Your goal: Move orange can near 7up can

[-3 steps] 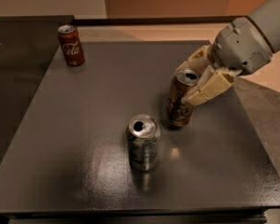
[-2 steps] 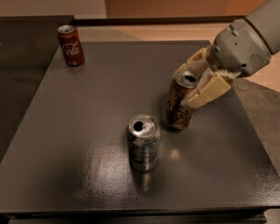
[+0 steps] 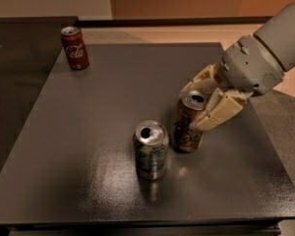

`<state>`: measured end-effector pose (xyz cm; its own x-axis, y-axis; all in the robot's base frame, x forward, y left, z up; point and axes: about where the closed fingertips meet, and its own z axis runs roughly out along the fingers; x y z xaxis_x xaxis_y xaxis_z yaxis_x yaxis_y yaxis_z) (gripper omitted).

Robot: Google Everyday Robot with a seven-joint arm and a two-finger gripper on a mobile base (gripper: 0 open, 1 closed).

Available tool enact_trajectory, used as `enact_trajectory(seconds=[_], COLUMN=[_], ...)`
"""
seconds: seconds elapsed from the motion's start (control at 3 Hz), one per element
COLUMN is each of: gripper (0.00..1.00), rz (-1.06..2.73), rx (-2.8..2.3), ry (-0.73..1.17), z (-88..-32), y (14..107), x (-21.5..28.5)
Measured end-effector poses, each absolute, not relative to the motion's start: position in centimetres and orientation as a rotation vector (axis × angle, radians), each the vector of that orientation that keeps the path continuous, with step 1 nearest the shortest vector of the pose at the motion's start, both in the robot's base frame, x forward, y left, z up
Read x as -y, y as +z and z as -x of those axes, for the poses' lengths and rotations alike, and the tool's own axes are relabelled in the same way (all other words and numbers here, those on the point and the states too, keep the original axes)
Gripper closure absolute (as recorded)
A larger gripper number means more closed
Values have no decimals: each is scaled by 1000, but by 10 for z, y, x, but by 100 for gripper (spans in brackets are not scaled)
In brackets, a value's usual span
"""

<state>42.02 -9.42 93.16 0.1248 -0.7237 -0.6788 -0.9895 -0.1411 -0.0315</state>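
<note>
My claw point(image 3: 194, 107) gripping orange can point(image 3: 187, 132), 7up can point(image 3: 150, 151) just beside it, lower-left of claw; placement still under way, release + retreat remaining.

My arm point(image 3: 285, 28) comes in from the upper right, with the grey wrist point(image 3: 248, 68) angled down and to the left. My pincer point(image 3: 199, 104) sits right of centre, its cream fingers point(image 3: 221, 111) clamped on either side of the orange can point(image 3: 187, 132), near its top.
</note>
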Motion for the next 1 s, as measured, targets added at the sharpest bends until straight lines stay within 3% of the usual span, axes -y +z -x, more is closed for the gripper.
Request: enact_trajectory(seconds=[0.33, 1.0], gripper=[83, 36], rz=[1952, 1966], rx=[-1635, -1633], ry=[721, 715], z=[-409, -399], y=[924, 910], x=[91, 87])
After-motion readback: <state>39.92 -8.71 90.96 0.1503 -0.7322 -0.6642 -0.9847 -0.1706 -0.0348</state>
